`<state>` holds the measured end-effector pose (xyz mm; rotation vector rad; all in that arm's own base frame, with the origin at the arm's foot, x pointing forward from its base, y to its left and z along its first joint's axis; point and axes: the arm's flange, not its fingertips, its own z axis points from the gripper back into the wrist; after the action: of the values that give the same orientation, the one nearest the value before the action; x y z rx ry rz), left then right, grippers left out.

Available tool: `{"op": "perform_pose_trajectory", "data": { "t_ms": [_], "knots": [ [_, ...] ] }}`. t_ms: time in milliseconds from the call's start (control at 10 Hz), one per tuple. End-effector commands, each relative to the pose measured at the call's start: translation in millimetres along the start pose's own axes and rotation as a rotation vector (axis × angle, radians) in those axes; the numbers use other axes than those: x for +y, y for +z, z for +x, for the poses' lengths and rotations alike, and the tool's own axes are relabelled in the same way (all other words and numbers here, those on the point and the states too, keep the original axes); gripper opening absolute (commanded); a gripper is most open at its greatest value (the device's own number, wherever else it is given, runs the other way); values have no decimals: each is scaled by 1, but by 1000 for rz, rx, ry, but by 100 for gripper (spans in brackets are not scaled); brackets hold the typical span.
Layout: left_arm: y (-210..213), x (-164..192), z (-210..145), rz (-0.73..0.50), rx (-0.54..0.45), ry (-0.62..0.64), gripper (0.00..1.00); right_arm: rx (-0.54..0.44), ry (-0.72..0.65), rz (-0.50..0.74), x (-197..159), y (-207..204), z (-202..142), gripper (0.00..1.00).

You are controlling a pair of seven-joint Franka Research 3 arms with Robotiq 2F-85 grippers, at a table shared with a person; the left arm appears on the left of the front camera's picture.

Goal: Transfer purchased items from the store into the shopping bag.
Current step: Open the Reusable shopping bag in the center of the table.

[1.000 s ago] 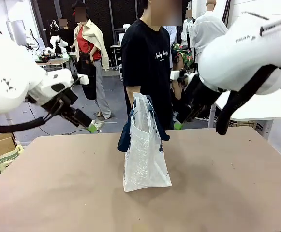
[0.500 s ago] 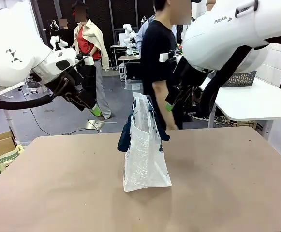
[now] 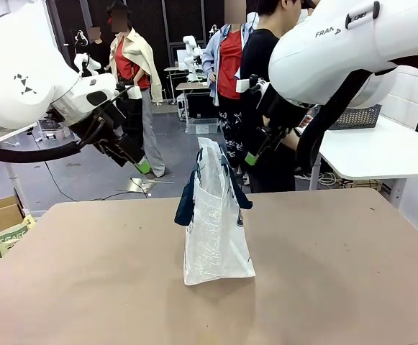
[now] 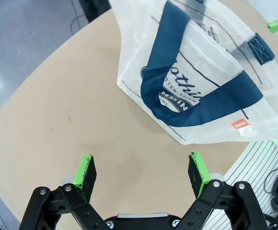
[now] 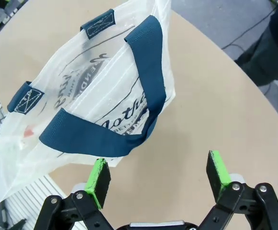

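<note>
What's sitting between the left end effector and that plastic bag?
Nothing: the left wrist view shows bare table between the open left end effector and the shopping bag.

A translucent clear plastic shopping bag [image 3: 216,230] is seen standing upright near the middle of a brown table [image 3: 86,273], its top slightly crumpled. Two navy blue strap handles [image 3: 186,201] are draped down over its sides. A navy oval logo [image 4: 176,104] with white lettering is printed on one face, and a small red tag [image 4: 240,124] is fixed near the bottom edge.
</note>
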<state>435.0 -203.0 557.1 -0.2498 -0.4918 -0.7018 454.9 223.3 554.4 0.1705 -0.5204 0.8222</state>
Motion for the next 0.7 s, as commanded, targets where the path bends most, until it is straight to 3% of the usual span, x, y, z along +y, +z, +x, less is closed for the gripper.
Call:
{"op": "perform_pose_trajectory", "data": {
  "t_ms": [0, 300, 600],
  "knots": [
    [10, -11, 16, 46, 77, 208, 100, 30, -104, -25, 12, 5, 20, 100],
    [12, -31, 44, 130, 165, 414, 100, 178, -294, -68, 7, 3, 60, 100],
    [10, -48, 75, 121, 147, 489, 100, 232, -311, -134, 8, -8, 98, 100]
  ]
}}
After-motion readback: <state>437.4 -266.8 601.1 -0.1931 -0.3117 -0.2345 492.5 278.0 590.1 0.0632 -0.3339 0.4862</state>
